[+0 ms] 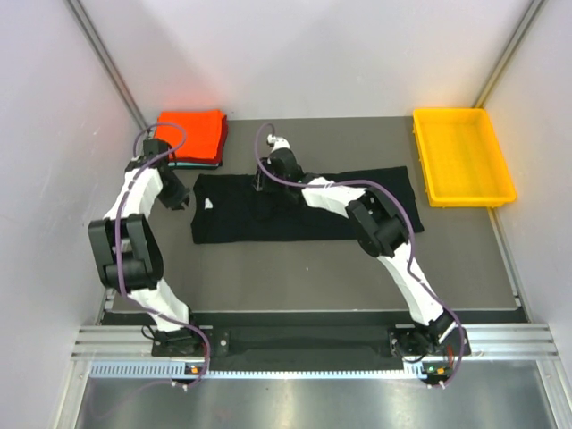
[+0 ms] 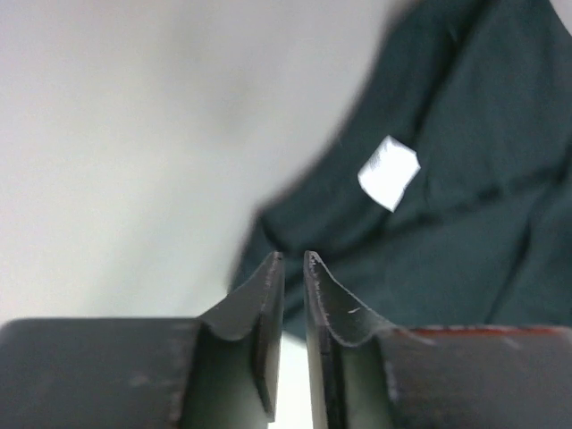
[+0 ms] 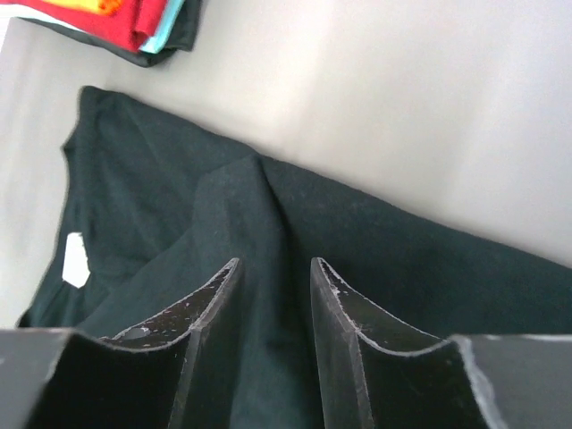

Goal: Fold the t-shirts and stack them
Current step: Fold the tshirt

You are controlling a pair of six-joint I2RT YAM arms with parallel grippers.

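As the black t-shirt point(image 1: 232, 223) lies spread, the right hand point(image 3: 275, 261) gapes above.

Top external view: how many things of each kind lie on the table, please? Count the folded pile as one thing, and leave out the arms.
black t-shirt, spread flat: 1
stack of folded shirts: 1
yellow tray: 1
Total: 3

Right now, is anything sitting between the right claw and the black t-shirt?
Nothing visible. The right claw is open directly over the black t-shirt, with only bare cloth showing beneath it.
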